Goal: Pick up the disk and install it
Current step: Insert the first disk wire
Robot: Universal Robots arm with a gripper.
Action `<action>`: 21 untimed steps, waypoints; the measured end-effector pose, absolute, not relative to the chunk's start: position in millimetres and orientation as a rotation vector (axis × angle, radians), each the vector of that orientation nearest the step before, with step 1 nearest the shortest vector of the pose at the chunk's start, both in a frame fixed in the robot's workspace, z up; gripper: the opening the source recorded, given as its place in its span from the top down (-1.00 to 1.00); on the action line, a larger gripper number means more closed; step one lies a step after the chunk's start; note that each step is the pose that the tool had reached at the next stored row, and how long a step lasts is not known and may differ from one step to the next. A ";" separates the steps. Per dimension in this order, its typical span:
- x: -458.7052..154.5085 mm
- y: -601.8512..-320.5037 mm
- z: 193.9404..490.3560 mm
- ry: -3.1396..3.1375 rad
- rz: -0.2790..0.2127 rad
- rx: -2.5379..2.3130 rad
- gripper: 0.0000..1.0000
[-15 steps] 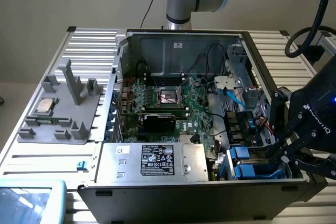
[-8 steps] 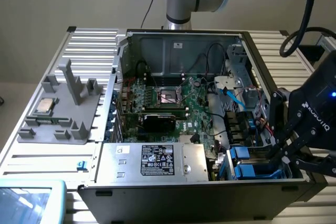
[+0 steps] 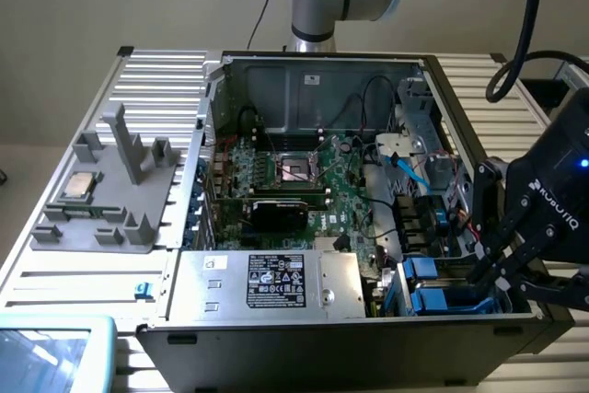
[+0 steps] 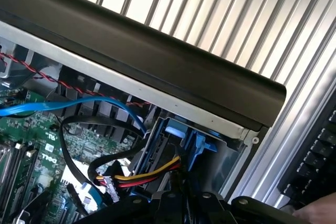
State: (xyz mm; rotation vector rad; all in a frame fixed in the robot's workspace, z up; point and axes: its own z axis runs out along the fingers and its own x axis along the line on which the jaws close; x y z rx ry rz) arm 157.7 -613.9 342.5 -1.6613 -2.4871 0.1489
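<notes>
Farthest from the claw (image 3: 486,269), toward the exterior view's left, we note a grey fixture (image 3: 101,227) on the slatted table (image 3: 166,80). It carries a small CPU chip (image 3: 77,187) and stands well apart from the work. Nearer the claw, the open case (image 3: 322,333) lies on its side, in our judgement so that its interior can be reached from above. Within it, the silver box with a black label (image 3: 276,281) sits along the near wall and the green motherboard (image 3: 354,195) lies behind it, both well clear of the claw. A blue cable (image 3: 411,172) and a bundle of yellow, red and black wires (image 4: 152,171) run toward the drive bay, presumably to serve whatever is seated there. The disk (image 3: 440,301) sits in that bay at the case's corner, just beside and below the claw, with its blue carrier tabs showing and its label face hidden from us. The claw hangs low at the bay with its fingers drawn together. We cannot establish that anything is pinched between them, nor whether they touch the carrier.
</notes>
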 end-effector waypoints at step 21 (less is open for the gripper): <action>157.7 -612.8 342.5 -2.456 0.220 -1.751 0.69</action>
